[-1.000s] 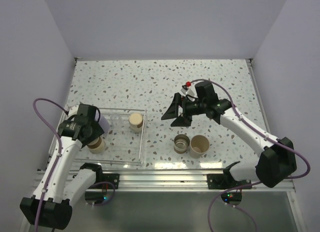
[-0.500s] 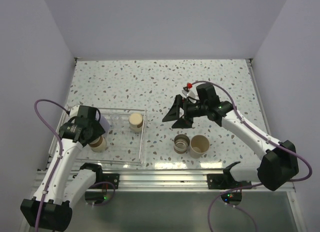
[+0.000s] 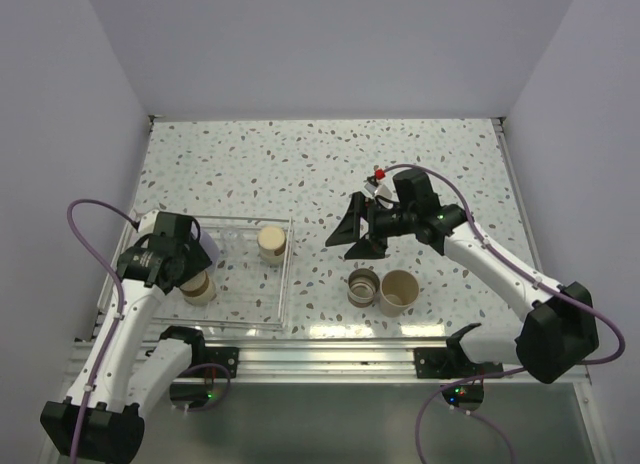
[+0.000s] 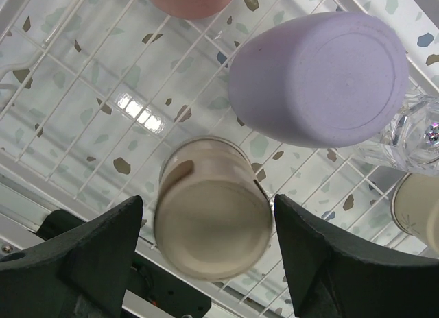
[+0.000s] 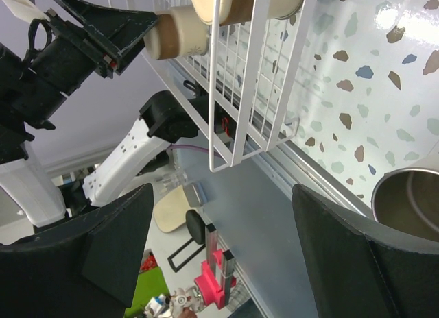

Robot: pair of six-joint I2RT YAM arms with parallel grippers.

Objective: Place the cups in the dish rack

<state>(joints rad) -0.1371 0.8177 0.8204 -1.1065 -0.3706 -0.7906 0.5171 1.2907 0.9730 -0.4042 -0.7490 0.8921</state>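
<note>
Cup point(image 4: 212, 236) stood in the rack point(image 3: 240, 289); your left gripper point(image 4: 207, 212) straddled it spread, presumably releasing; right gripper point(image 3: 353, 234) gaped empty beside the rack.

This is a robot test cell in a lab, not a kitchen. Two white-and-black arms, the left arm point(image 3: 115, 334) and the right arm point(image 3: 500, 269), are bolted to an aluminium rail point(image 3: 330, 356) along the near edge of a speckled counter point(image 3: 300, 154). Plain pale walls point(image 3: 320, 44) box the counter in on three sides. Purple cables point(image 3: 69, 219) loop loose from the arms, and small lights point(image 3: 455, 392) glow on the electronics at their bases. The cups point(image 3: 399, 291) and dish rack point(image 3: 240, 284) are household pieces in a bare, staged setting. Past the counter's edge, the right wrist view shows a lower grey surface point(image 5: 274, 222) with a pink clamp point(image 5: 211, 287).
</note>
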